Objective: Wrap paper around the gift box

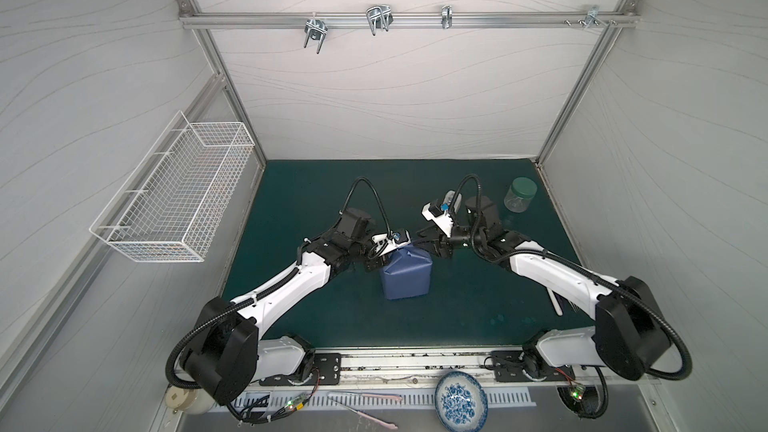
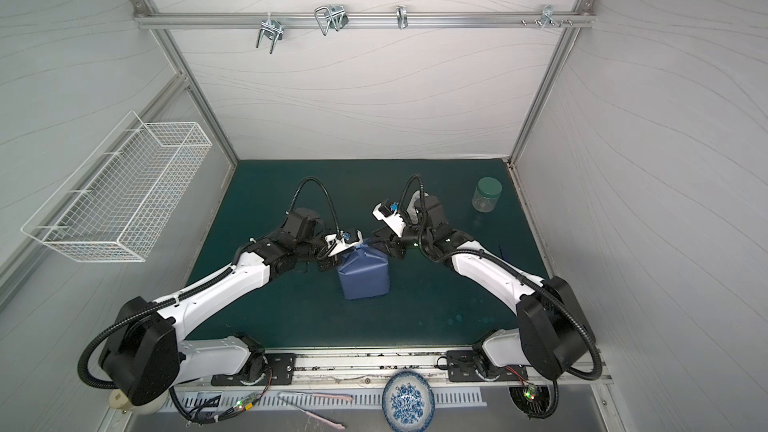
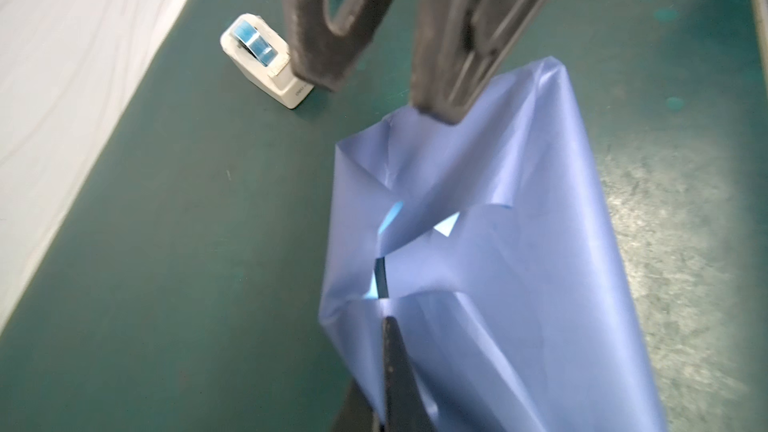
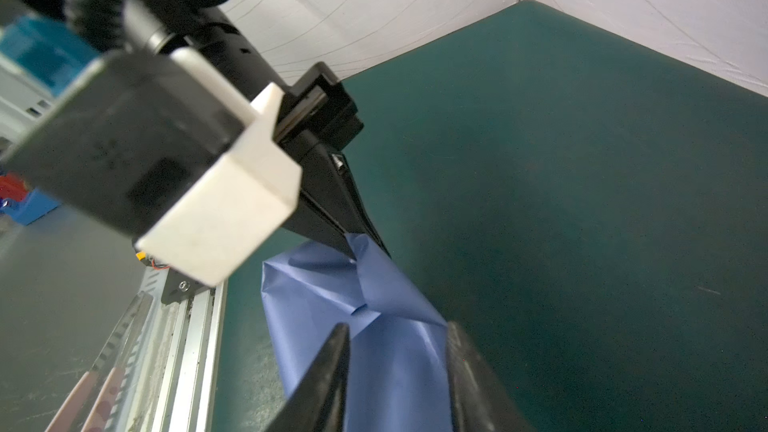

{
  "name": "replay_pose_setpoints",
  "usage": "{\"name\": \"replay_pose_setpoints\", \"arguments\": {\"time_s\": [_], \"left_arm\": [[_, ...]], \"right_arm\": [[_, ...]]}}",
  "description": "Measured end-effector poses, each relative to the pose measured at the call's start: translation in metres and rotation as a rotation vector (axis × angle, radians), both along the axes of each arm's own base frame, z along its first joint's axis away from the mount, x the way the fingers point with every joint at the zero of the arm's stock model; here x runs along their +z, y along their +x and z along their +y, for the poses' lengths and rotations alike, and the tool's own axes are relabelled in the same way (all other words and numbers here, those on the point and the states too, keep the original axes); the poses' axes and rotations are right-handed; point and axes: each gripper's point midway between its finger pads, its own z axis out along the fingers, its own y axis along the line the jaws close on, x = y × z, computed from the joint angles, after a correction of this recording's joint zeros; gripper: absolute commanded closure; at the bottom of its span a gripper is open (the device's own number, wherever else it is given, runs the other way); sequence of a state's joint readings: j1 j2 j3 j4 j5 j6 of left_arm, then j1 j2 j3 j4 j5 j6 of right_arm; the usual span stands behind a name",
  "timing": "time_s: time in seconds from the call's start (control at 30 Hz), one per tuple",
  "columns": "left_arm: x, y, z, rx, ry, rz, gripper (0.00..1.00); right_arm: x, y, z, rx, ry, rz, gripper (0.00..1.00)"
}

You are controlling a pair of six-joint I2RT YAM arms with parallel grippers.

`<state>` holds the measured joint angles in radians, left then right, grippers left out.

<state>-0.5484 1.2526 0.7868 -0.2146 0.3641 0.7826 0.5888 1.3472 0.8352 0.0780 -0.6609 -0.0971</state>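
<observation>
Right between the two grippers sits the paper [image 1: 405, 274], folded indigo-side-out round the gift box on the green mat [image 1: 478, 305], with the left gripper [image 4: 353, 249] pinching its top flap and the right gripper [image 3: 380, 97] spread apart just above the same end.

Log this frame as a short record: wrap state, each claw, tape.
Paper: indigo-blue thin paper sheet folded box-shaped on the dark green mat; end flaps loose, light-blue gaps showing
Left claw: shut, pinching a paper flap
Right claw: open by the same end of the paper, gripping nothing
Tape: small white plastic tape dispenser upright on the mat, apart from the paper
</observation>
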Motion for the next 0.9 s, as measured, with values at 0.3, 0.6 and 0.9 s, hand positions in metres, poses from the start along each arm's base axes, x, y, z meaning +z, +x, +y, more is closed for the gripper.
{"name": "replay_pose_setpoints", "arguments": {"time_s": [0.3,0.6,0.9], "left_arm": [[-0.001,-0.008,-0.007,-0.009,0.087,-0.155,1.00],[-0.001,-0.014,-0.012,-0.032,0.183,-0.313,1.00],[-0.001,-0.019,-0.018,-0.060,0.268,-0.408,1.00]], "right_arm": [[-0.025,0.034,-0.021,-0.364,-0.056,0.413,0.19],[-0.038,0.039,-0.021,-0.494,-0.090,0.574,0.05],[-0.061,0.016,-0.016,-0.503,-0.157,0.610,0.05]]}}
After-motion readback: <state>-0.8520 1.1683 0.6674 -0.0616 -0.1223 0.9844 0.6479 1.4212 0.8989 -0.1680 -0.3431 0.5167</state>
